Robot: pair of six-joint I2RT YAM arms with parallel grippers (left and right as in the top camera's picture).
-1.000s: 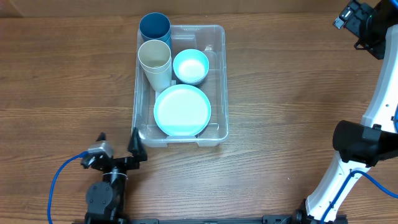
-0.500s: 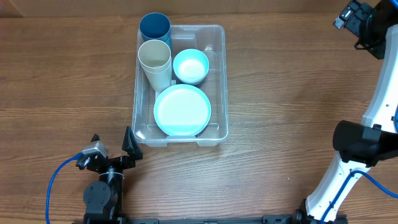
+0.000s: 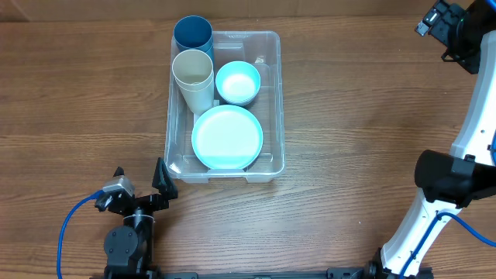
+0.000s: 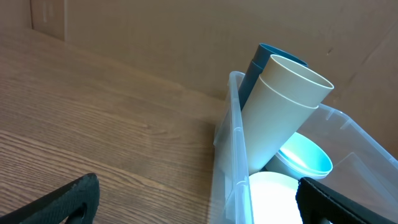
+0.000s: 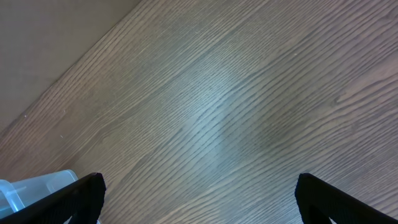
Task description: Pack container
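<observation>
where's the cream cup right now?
Overhead: the cream cup sits tilted inside the container, along its left wall, between the blue cup behind and the plate in front, with the bowl to its right.

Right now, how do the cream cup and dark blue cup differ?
Colour: the cream cup is off-white, the dark blue cup navy. Place: the dark blue cup sits in the container's far left corner; the cream cup just in front, nearer the plate. From the left wrist, the cream cup hides most of the dark blue cup. Shared: both tilted, along the left wall.
</observation>
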